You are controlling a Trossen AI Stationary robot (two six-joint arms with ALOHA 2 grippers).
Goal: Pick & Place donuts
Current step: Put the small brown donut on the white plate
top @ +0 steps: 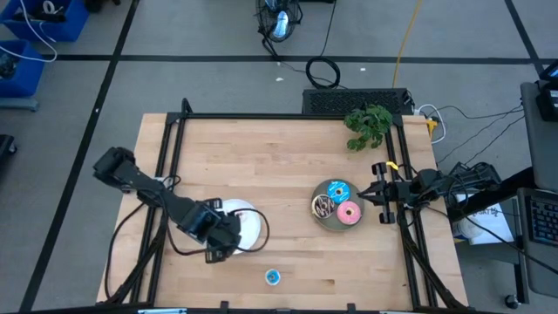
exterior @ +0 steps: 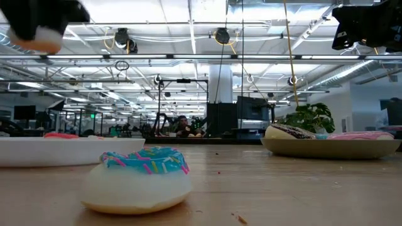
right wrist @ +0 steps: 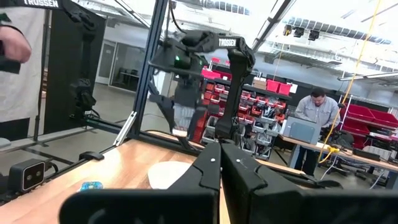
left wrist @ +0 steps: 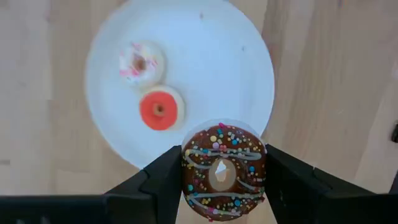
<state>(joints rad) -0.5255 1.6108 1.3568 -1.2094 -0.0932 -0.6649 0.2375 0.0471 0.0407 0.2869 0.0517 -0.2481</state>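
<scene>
My left gripper (left wrist: pixel 222 186) hangs over the rim of the round white plate (top: pixel 250 225), shut on the dark brown sprinkled donut (left wrist: pixel 222 171). A tiny red donut (left wrist: pixel 160 110) and a tiny pale pink donut (left wrist: pixel 142 62) lie flat on that plate. The grey plate (top: pixel 324 223) carries the blue donut (top: pixel 337 190), the pink donut (top: pixel 350 214) and a small brown donut (top: pixel 323 207). A tiny blue donut (top: pixel 273 276) lies flat on the table near the near edge, close up in the low view (exterior: pixel 144 179). My right gripper (top: pixel 377 197) waits shut beside the grey plate's right side. My left gripper pinches the dark brown sprinkled donut between its two fingers, one on each opposite side of the outer rim (left wrist: pixel 186 174). The fingers point down from above. The donut sits level, icing up, lifted clear above the white plate's edge (left wrist: pixel 249 134); the low view shows its pale underside (exterior: pixel 39 41) high up.
A green toy plant (top: pixel 369 124) lies near the table's far right corner. Black frame rails (top: pixel 168 148) run along the table's left and right sides. Bare wood (top: pixel 261 166) stretches between the two plates and toward the far edge. A person sits in the room behind.
</scene>
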